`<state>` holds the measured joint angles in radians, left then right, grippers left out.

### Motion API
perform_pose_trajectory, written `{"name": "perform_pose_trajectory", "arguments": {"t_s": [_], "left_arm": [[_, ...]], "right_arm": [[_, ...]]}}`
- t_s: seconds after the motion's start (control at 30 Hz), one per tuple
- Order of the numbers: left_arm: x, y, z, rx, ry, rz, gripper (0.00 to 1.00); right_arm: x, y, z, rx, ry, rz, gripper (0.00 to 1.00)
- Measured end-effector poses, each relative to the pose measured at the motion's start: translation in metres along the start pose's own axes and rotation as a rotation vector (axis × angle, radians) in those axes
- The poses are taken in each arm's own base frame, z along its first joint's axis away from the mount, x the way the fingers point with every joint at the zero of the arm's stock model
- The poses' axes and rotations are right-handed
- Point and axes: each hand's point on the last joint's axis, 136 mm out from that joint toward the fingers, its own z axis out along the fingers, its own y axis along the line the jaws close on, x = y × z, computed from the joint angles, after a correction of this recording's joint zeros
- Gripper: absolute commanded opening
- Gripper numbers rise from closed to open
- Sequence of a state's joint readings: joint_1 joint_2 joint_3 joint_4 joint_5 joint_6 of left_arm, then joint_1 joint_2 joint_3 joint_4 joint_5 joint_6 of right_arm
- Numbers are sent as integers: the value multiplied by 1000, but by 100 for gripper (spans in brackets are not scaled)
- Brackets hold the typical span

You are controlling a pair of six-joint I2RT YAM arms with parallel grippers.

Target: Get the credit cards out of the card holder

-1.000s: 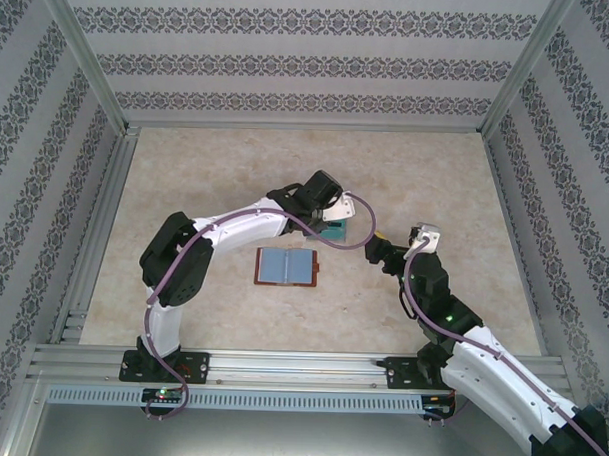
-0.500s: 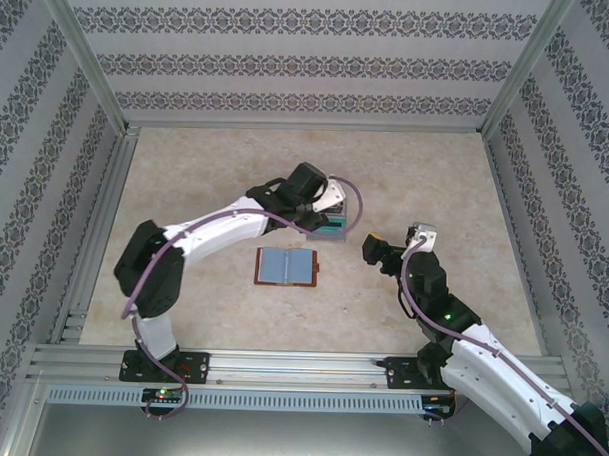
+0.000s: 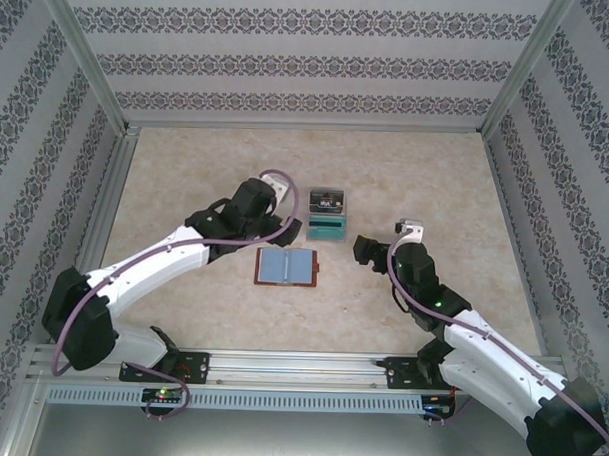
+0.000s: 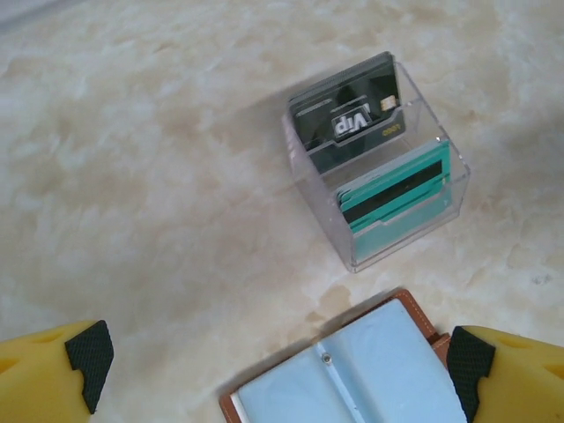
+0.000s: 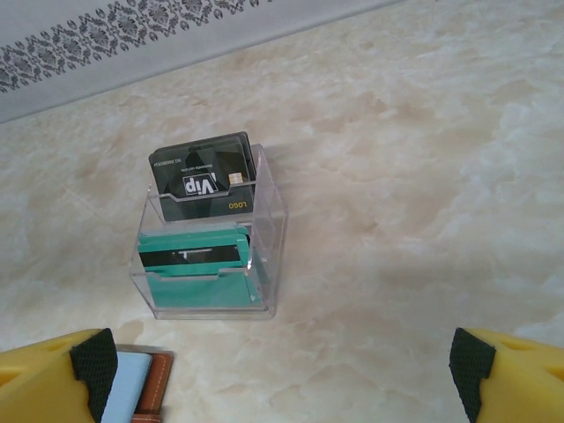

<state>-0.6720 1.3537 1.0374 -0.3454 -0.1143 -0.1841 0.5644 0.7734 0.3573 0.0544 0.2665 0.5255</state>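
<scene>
1. jaws of the left gripper (image 4: 275, 366) are standing wide apart, holding nothing, and hanging above the desk (image 3: 436, 183).
2. jaws of the right gripper (image 5: 280, 370) are gaping just as wide and are also gripping nothing.
3. the card holder (image 3: 286, 267) is lying opened flat on the desk between the two arms, with its blue-grey panels facing up and reddish-brown leather showing at the rim.
4. a clear plastic box (image 3: 328, 217) is sitting just beyond the card holder, slightly to the right and not touching it.
5. a black card (image 5: 203, 183) is standing in the box's far compartment, showing "vip" in white, "logo" in small yellow letters and a gold chip; the fine line along its top is too small to read.
6. a teal card (image 5: 189, 284) with a black stripe is standing in the near compartment.
</scene>
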Motion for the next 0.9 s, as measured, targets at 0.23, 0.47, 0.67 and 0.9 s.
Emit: {"name": "perform_pose_trajectory", "arguments": {"t_s": [0.23,0.47,0.67,0.9], "left_arm": [[54,24,-12,-72,17,-194,99],[86,48,-31,-141,-33,-323,99],[96,70,-50,-221,-108,-418,99],[108,98,-67,-352,-185,-489,99]], "right_arm": [[12,-3,10,24,54,-20,98],[17,-5,12,34,70,-31,98],[7,-4,5,38,50,-41,98],[-12,-10,-9,78,-11,-69,98]]}}
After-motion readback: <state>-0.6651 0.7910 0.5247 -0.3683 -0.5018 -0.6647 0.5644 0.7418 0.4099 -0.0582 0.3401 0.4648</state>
